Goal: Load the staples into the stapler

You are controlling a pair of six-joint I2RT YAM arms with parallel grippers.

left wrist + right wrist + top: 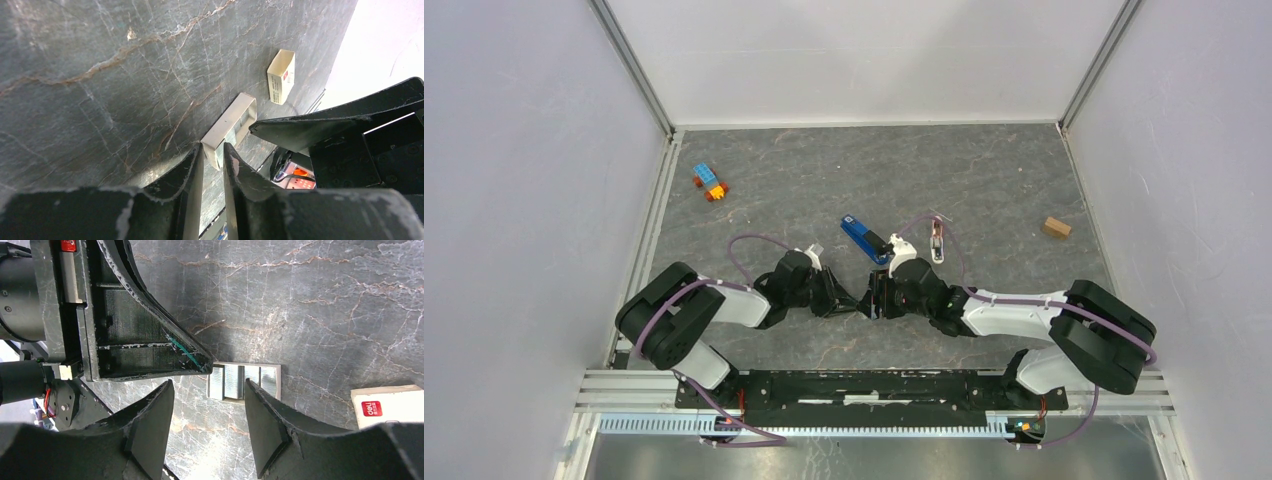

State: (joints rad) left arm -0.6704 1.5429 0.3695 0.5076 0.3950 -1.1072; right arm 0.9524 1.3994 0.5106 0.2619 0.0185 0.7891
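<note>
- The staples (pixel 243 382), a flat silvery-grey strip in a pale frame, lay on the surface (pixel 325 315) at 6 o'clock from the blue stapler (pixel 859 236).
- In the right wrist view, their long axis ran 9 to 3 o'clock.
- The left jaws stood slightly open at one end; the right jaws stood spread astride them.

Left claw (pixel 852 301) faces right claw (pixel 876 298) near stapler (pixel 861 238).
</note>
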